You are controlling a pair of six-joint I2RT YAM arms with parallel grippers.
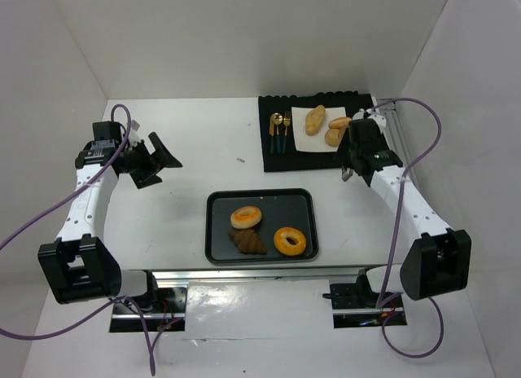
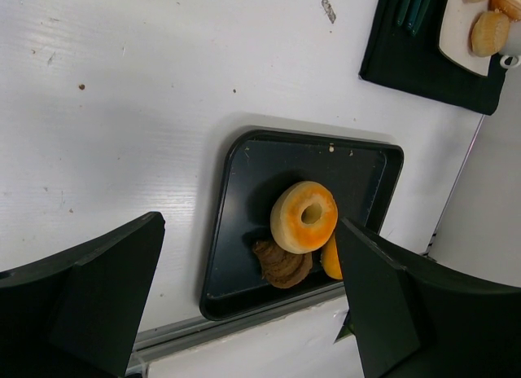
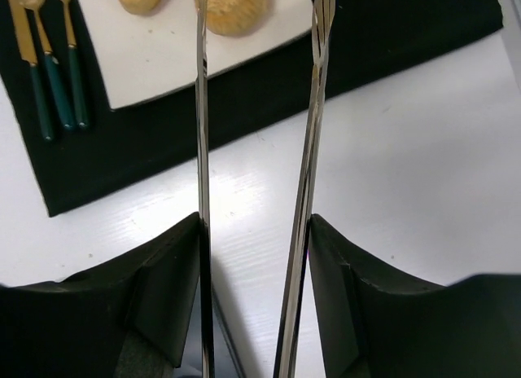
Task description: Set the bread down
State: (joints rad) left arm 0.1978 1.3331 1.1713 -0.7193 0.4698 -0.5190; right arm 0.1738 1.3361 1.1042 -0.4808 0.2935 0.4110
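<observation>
On the desk, a black mat at the far right carries a white plate with the bread. The right tool, the nearer one, grips tongs with their tips apart. One roll lies straight ahead between them. The left tool stands open, well apart.

Nothing readable here tbh. No words, brand marks or numbers that I can make out on the tray, the black mat or the metal tongs. The arms are too small and blurry to tell.
</observation>
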